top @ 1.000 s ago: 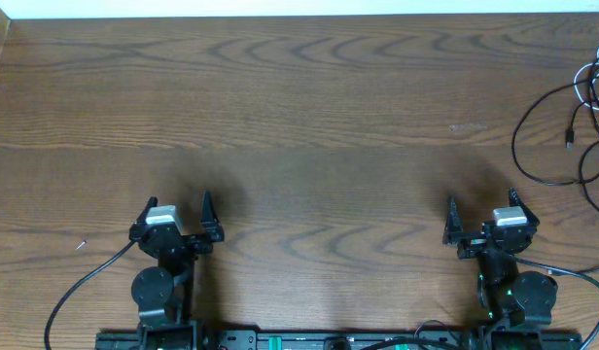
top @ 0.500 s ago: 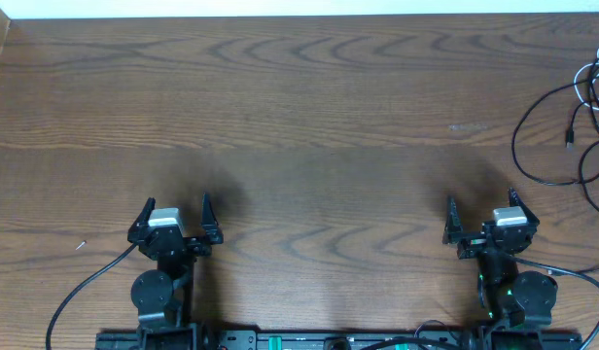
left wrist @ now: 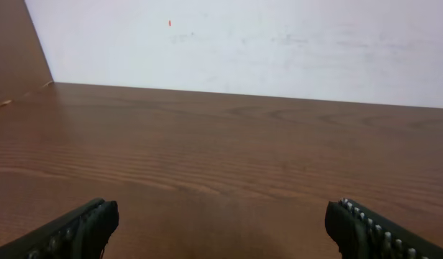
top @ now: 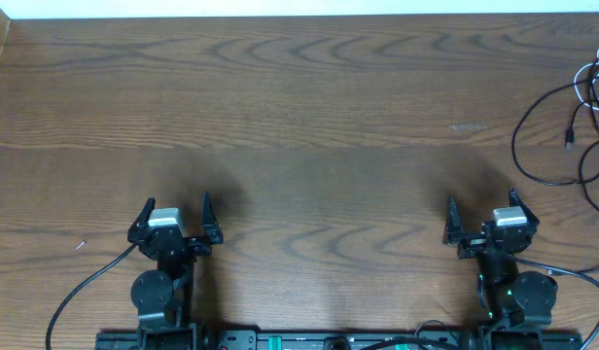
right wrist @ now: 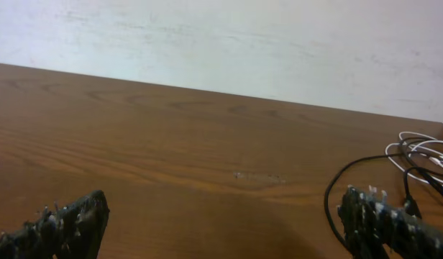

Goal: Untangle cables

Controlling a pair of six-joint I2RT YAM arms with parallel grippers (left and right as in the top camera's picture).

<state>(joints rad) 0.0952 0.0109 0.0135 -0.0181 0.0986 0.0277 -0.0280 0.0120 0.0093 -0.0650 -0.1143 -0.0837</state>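
Sitting released and empty: left claw (top: 176, 202), right claw (top: 480, 199). Cables (top: 569, 139) are lying ahead and right of right claw, at counter (top: 309, 117) edge; hasty tugging is risking tighter knots.

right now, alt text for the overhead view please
Tangled thin cables lie at the right edge of the wooden table. The left gripper and right gripper sit open and empty along the bottom edge.
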